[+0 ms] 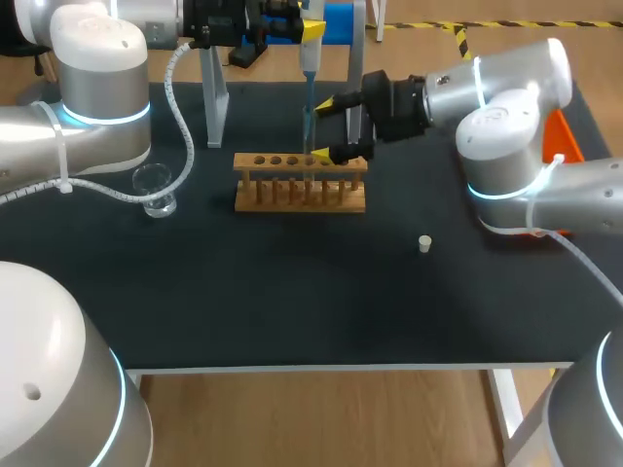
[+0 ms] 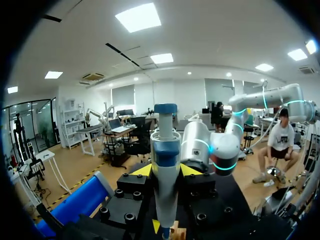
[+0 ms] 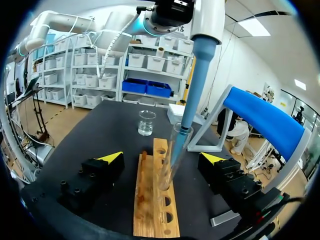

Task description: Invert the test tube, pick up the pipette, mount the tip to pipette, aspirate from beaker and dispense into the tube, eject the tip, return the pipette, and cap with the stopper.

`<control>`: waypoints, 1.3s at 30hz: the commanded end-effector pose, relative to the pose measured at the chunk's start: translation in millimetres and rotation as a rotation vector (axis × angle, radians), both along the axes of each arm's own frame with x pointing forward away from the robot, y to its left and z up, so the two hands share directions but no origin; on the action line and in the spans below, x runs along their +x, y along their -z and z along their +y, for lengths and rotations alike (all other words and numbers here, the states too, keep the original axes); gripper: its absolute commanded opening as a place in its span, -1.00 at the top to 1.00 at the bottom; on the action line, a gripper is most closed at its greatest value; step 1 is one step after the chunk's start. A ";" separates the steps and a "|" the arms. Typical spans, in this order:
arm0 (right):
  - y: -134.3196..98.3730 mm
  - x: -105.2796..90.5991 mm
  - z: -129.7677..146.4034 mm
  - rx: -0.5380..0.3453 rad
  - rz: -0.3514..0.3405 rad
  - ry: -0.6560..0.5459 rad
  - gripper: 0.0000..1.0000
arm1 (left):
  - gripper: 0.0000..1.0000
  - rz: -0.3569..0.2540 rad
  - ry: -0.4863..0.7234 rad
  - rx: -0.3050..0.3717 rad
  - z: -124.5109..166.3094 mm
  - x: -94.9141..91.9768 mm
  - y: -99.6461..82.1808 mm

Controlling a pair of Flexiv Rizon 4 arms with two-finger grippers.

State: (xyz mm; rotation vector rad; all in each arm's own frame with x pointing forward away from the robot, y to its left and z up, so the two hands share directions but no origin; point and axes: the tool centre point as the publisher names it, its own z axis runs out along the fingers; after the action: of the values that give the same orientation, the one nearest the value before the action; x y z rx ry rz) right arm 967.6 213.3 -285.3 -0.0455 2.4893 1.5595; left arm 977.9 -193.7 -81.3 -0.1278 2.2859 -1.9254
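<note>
- Over the middle of the black table (image 1: 292, 292), pinching the pipette (image 1: 310, 60) from two sides between the yellow fingertips of the left gripper (image 2: 165, 170), and holding it upright, clear of the surface.
- Pointing the long blue tip (image 3: 192, 95) straight down, with its narrow end reaching into the mouth of the test tube (image 3: 174, 155).
- Showing the test tube standing upright in a hole near the middle of the wooden rack (image 1: 300, 185), with empty holes on either side of it.
- Holding the right gripper (image 3: 161, 157) spread wide, with one finger on each side of the rack and the test tube, and both fingers standing apart from the glass.
- Coming in from the right with that arm, and hovering the gripper level with the upper part of the tube.
- Showing the beaker (image 1: 156, 190) sitting on the table well to the left of the rack, under the left arm's cable.
- Showing the small pale stopper (image 1: 424, 243) lying on bare tabletop to the front right of the rack, well apart from both grippers.
- Showing the grey stand (image 1: 212, 97) with a blue top bar rising just behind the rack, with the pipette hanging between its legs.
</note>
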 end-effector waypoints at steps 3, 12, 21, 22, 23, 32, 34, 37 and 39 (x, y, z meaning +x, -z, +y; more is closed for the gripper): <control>0.2 -0.1 -0.3 0.000 0.000 0.000 -1.00 | 1.00 0.000 -0.002 0.000 -0.4 -0.3 -0.4; 0.2 -0.1 -0.3 0.000 0.000 0.000 -1.00 | 1.00 0.000 -0.002 0.000 -0.4 -0.3 -0.4; 0.2 -0.1 -0.3 0.000 0.000 0.000 -1.00 | 1.00 -0.006 -0.003 0.006 -1.5 -1.9 -2.5; 0.2 -0.1 -0.3 0.000 0.000 0.000 -1.00 | 1.00 -0.007 -0.003 0.007 -1.7 -2.6 -3.4; 0.2 -0.1 -0.3 0.000 0.000 0.000 -1.00 | 1.00 -0.010 -0.004 0.010 -1.9 -3.6 -4.8; 0.2 -0.1 -0.3 0.000 0.000 0.000 -1.00 | 1.00 -0.030 -0.010 0.025 -3.2 -8.8 -15.1; 0.2 -0.1 -0.3 0.000 0.000 0.000 -1.00 | 1.00 -0.034 -0.011 0.028 -3.4 -9.1 -17.5; 0.2 -0.1 -0.3 0.000 0.000 0.000 -1.00 | 1.00 -0.041 -0.011 0.032 -3.8 -9.3 -21.3; 0.2 -0.1 -0.3 0.000 0.000 0.000 -1.00 | 1.00 -0.046 -0.011 0.033 -4.6 -9.9 -23.7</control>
State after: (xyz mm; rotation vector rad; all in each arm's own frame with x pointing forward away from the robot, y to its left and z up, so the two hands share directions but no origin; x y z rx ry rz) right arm 967.2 212.8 -285.0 -0.0459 2.4895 1.5591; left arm 969.6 -198.7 -61.5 -0.0887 2.2764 -1.8720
